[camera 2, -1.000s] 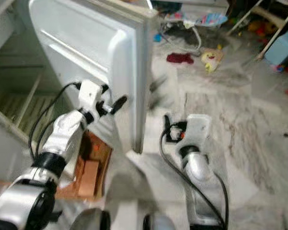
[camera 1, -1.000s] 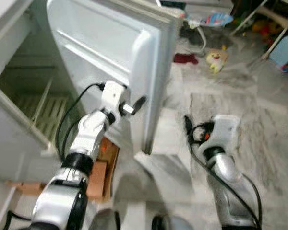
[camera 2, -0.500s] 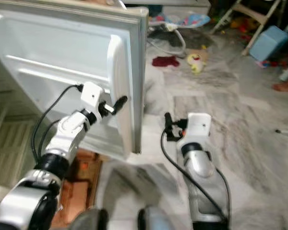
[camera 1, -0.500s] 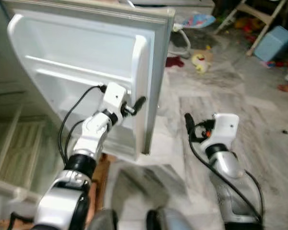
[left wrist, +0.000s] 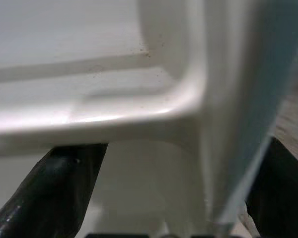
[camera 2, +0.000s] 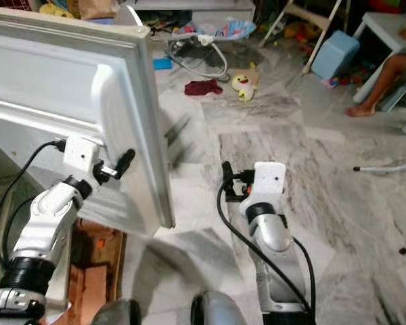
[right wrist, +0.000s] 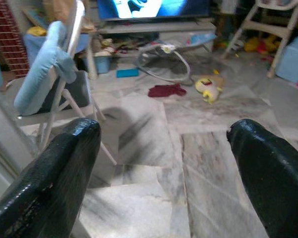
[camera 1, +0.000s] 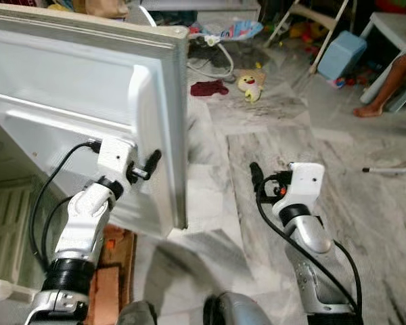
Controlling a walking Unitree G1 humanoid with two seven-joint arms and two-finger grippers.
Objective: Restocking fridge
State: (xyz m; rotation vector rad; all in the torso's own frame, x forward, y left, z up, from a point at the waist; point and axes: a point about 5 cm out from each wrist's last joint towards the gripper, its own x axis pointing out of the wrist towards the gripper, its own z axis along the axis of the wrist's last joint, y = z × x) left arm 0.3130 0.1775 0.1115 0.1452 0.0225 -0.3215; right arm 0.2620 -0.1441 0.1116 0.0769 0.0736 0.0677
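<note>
While the fridge door (camera 1: 88, 115) stands open at nine o'clock, the left gripper (camera 1: 151, 162) straddles its edge, fingers (left wrist: 59, 183) spread on either side. At three o'clock, the right gripper (camera 1: 254, 175) hangs released, empty, over the marble floor (camera 1: 271, 135).

Grey marble floor (camera 1: 271, 149) spreads ahead; far off lie a yellow toy (camera 1: 250, 83), a red cloth (camera 1: 209, 87) and a blue box (camera 1: 341, 55). A folding chair (right wrist: 54, 69) stands left.
</note>
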